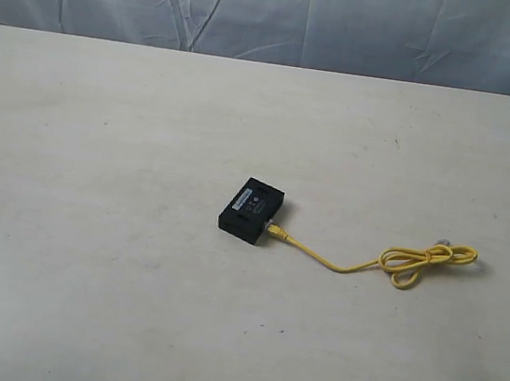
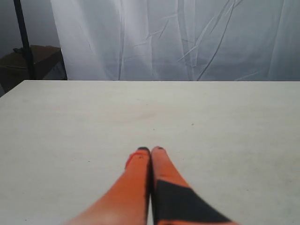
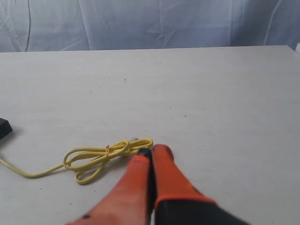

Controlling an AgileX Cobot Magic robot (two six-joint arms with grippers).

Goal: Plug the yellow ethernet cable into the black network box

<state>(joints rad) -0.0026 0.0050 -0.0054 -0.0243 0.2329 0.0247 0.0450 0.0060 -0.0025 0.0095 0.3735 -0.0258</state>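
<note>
The black network box [image 1: 251, 211] lies flat near the table's middle, a small label on top. The yellow ethernet cable [image 1: 349, 262] has one plug at the box's right side, touching a port, and runs right to a bunched, tied loop [image 1: 424, 261]. In the right wrist view the loop [image 3: 105, 155] lies just beyond my right gripper [image 3: 152, 150], which is shut and empty; a corner of the box [image 3: 3, 127] shows at the frame's edge. My left gripper [image 2: 150, 150] is shut over bare table, with nothing in it. Neither arm appears in the exterior view.
A pale table [image 1: 84, 271] carries the box and cable. A white wrinkled curtain [image 1: 279, 10] hangs behind its far edge. In the left wrist view a dark pole [image 2: 22, 40] and a brown box [image 2: 28, 63] stand beyond the table's corner.
</note>
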